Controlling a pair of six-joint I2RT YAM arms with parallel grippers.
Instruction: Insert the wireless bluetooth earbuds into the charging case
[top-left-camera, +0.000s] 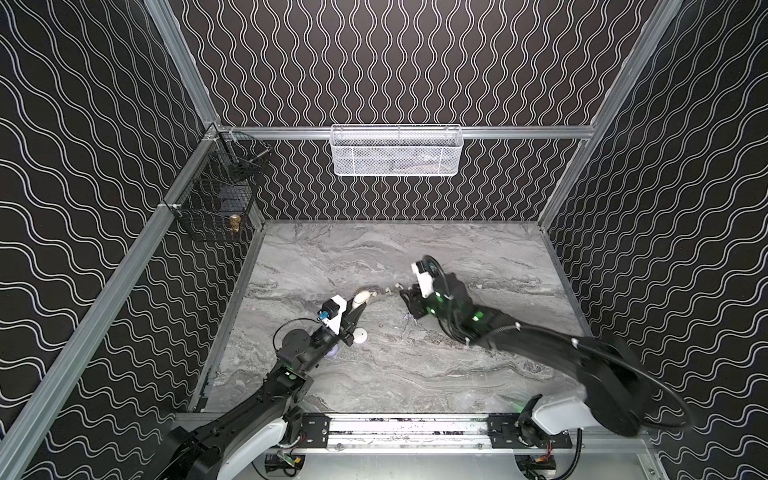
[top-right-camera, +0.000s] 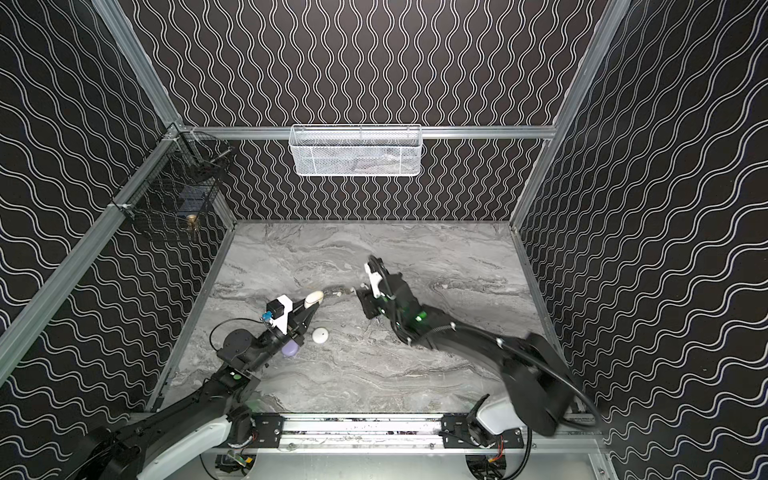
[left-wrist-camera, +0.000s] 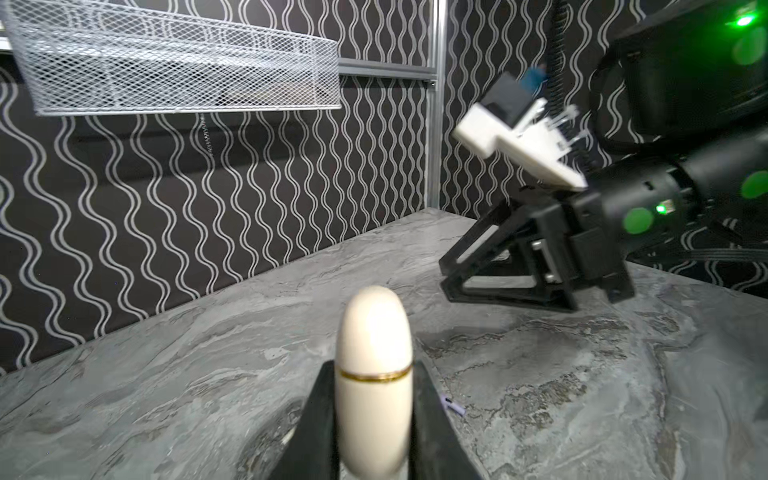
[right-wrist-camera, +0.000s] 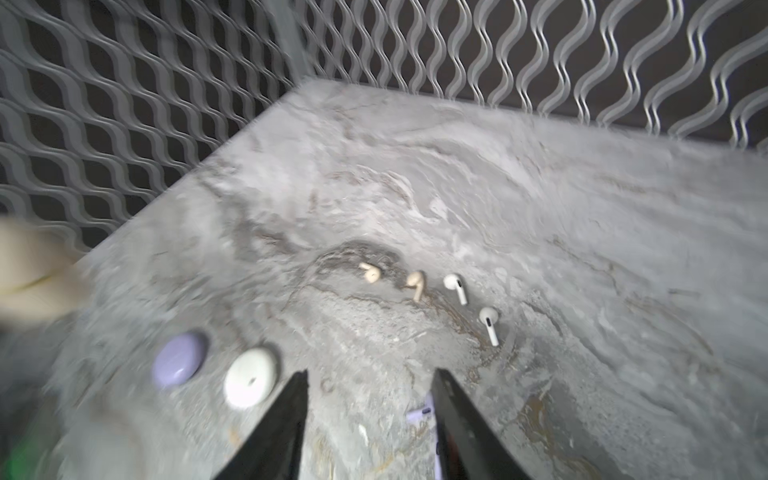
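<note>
Marble table (top-left-camera: 415, 374): grey and veined, with dark wavy-lined walls on three sides.
Progress: as I judged it, barely begun. No bud sat in any case, and all three cases looked closed.
Lilac case (top-right-camera: 289, 349): nearest the front, lying flat and half tucked under the left arm.
White case (top-right-camera: 320, 335): flat on the marble just beyond it, beside the left wrist.
Left arm: stretched from the front left corner, with the wrist aimed toward the middle of the table.
Left gripper (left-wrist-camera: 374, 365): fingers clamped on the cream case (left-wrist-camera: 374, 332), held on edge with its gold seam just past the tips. It was well clear of the marble.
Right arm: came in from the front right, elbow high and wrist tipped down, facing the left one.
Right gripper (right-wrist-camera: 370, 374): fingers apart with bare marble between them, tips well above the surface.
Lilac bud (right-wrist-camera: 420, 411): loose on the table well below the right fingers. I couldn't be sure of its partner.
Cream buds (right-wrist-camera: 370, 274): two, lying just apart beyond the right fingers.
White buds (right-wrist-camera: 455, 286): two more, next along that same loose row.
Left to do: open a case and seat every bud.
White basket (top-left-camera: 395, 151): hung on the back wall, well away.
</note>
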